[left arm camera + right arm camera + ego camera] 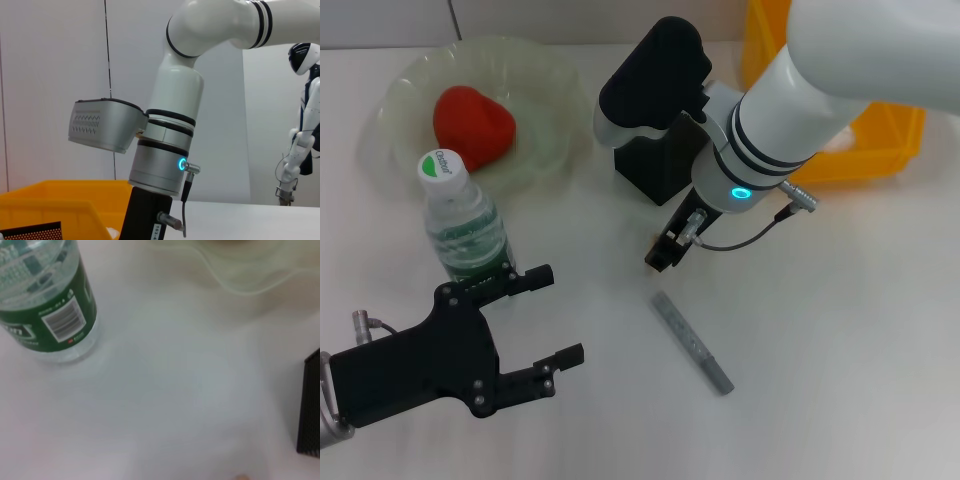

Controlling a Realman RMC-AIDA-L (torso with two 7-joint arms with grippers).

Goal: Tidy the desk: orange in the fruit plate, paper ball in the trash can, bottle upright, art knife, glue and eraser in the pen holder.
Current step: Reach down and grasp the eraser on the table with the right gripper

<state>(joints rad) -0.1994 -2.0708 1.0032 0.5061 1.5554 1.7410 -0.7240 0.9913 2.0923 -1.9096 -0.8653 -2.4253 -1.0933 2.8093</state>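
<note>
Head view: grey art knife (693, 343) lies flat on the white table (840, 330), centre-near, well apart from the black pen holder (655, 165) farther off. Right gripper (667, 250) hangs betw. holder and knife, w/ something small and orange-brown at its tip; grip state can't be told. Left gripper (548, 322), near-left, fingers spread, holds nothing, beside the upright bottle (463, 225). Knife prob. light, stiff, thin, smooth; best pinched across mid-body, narrow sides.

Head view looks steeply down on the tabletop (840, 330); right wrist view, close above it, shares the bottle (465, 225)
</note>
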